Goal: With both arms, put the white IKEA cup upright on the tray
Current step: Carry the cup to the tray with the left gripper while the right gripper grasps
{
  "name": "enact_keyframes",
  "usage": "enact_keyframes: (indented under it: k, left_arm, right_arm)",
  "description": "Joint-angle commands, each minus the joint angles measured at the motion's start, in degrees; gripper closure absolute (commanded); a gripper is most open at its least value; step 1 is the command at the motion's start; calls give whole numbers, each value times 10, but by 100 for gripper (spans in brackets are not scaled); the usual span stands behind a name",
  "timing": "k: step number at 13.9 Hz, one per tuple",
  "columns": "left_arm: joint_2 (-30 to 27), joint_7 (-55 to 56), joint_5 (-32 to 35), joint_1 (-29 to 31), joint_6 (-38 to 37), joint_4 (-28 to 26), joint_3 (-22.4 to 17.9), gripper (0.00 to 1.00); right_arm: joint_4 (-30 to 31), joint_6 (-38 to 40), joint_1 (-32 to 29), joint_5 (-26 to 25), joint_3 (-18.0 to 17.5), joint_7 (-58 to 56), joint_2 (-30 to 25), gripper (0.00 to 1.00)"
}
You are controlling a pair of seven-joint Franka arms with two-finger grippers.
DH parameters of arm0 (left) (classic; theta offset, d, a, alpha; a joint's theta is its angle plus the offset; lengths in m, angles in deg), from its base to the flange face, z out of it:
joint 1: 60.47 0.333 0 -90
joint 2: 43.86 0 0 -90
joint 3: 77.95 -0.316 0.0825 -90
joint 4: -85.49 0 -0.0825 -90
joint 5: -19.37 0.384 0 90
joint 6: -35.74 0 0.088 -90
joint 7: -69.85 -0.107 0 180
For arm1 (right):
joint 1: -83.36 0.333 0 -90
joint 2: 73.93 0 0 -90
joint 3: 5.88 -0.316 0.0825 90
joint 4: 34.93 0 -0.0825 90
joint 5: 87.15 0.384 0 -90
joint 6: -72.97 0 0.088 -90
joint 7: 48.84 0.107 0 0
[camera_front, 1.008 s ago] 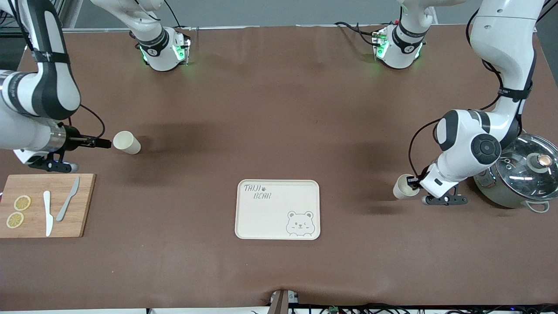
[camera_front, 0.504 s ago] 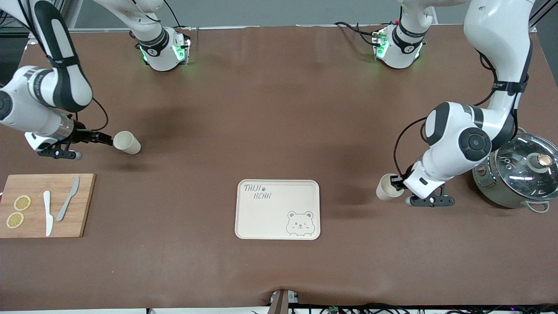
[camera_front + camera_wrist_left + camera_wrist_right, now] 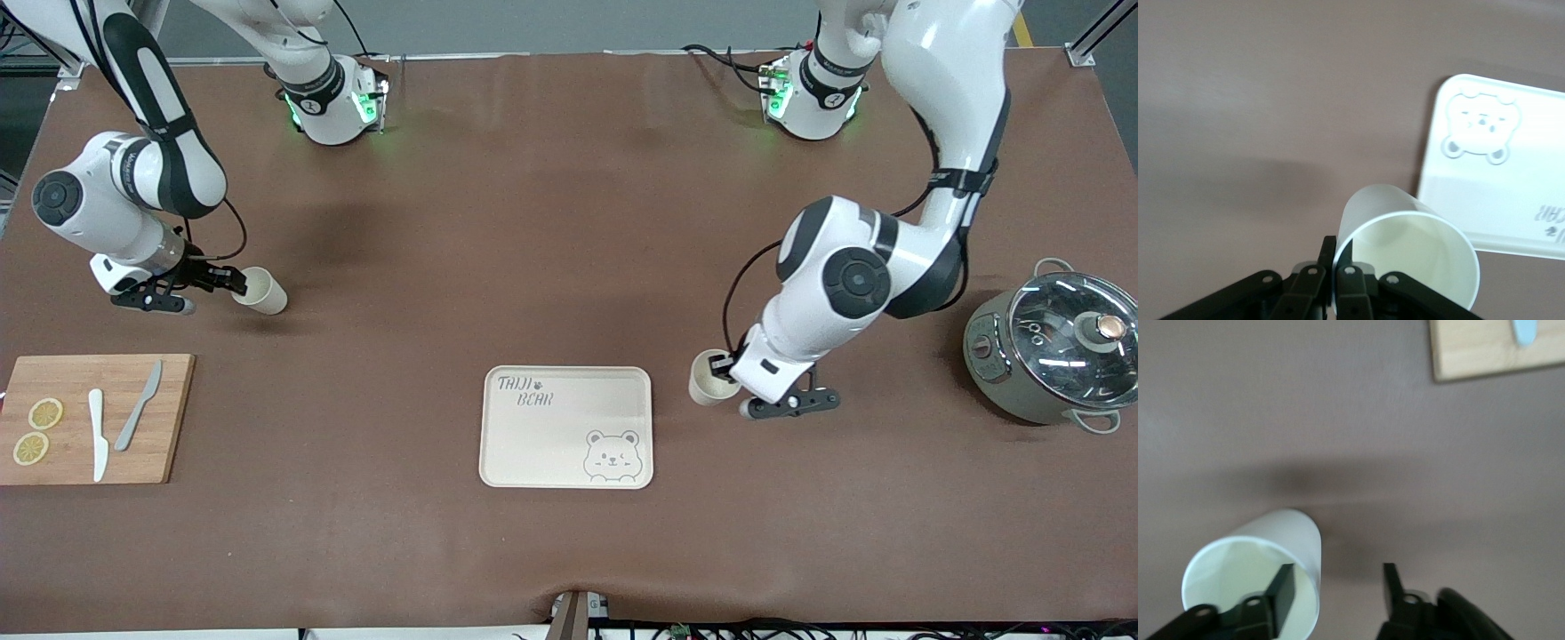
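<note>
Left hand (image 3: 731, 367) has carried its white cup (image 3: 709, 378) in from beside the pot (image 3: 1053, 347), now just off the tray (image 3: 565, 427) rim; fingers pinch the cup wall at the lip. Right hand (image 3: 233, 283), near the counter's right-arm edge, has closed in on the second cup (image 3: 260, 290), which stands upright: fingers spread wide, one inside the mouth. Tray is cream, bear drawing, mid-counter.

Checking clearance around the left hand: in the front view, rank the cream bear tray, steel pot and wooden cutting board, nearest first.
From the left hand:
1. Cream bear tray, beside it, mid-table.
2. Steel pot, at the left arm's end.
3. Wooden cutting board, at the right arm's end.
</note>
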Motion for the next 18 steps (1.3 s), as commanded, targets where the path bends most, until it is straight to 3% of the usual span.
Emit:
enact_keyframes:
  k: [1, 4, 7, 13, 17, 18]
  left_arm:
    - [65, 33, -6, -31, -33, 96, -5, 100]
    - [119, 90, -6, -64, -33, 165, -9, 100]
    - [138, 112, -6, -74, -26, 172, -11, 100]
    - [199, 153, -6, -100, 10, 203, -27, 100]
    - [222, 151, -1, -98, 46, 200, -28, 100]
    - [220, 151, 0, -94, 46, 197, -28, 88]
  right_arm:
    - [12, 32, -9, 24, -11, 3, -14, 100]
    - [11, 32, -7, 32, -11, 3, -16, 100]
    - [-5, 49, -6, 33, -12, 2, -24, 100]
    - [-145, 262, -3, 38, -14, -2, -25, 100]
    - [-227, 351, 4, 87, -12, 1, -17, 100]
    - [-241, 352, 4, 88, -13, 2, -17, 100]
